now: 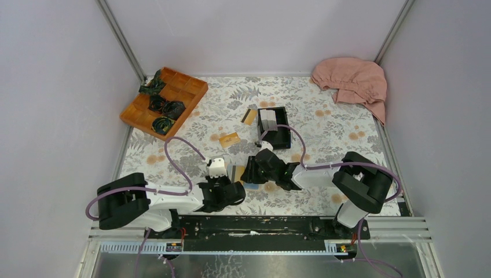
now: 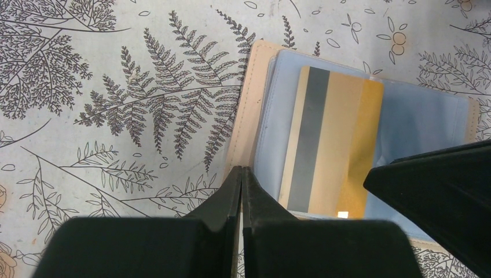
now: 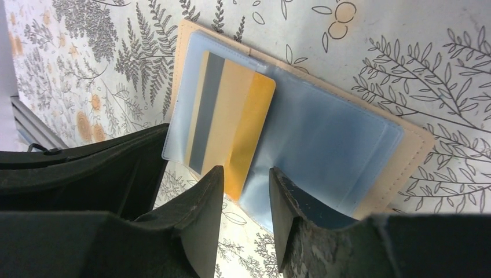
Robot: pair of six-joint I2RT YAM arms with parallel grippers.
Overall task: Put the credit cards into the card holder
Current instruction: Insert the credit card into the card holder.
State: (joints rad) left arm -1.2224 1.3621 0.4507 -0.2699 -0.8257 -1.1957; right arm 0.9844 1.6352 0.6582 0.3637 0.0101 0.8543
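The card holder (image 3: pixel 416 145) lies open on the floral cloth, tan with clear bluish sleeves; in the top view it (image 1: pixel 238 172) shows between both grippers. A gold credit card (image 3: pixel 231 124) with a grey band sits partly inside the left sleeve, its orange end sticking out. My right gripper (image 3: pixel 246 182) is open just short of that end, nothing between its fingers. My left gripper (image 2: pixel 241 175) is shut on the holder's tan left edge (image 2: pixel 250 110). Two more credit cards lie loose farther back: one orange (image 1: pixel 230 139), one with a dark band (image 1: pixel 249 116).
A black open box (image 1: pixel 274 128) holding white cards stands just behind the grippers. An orange compartment tray (image 1: pixel 191 87) with dark bundles sits at the back left. A pink cloth (image 1: pixel 353 80) lies in the back right corner.
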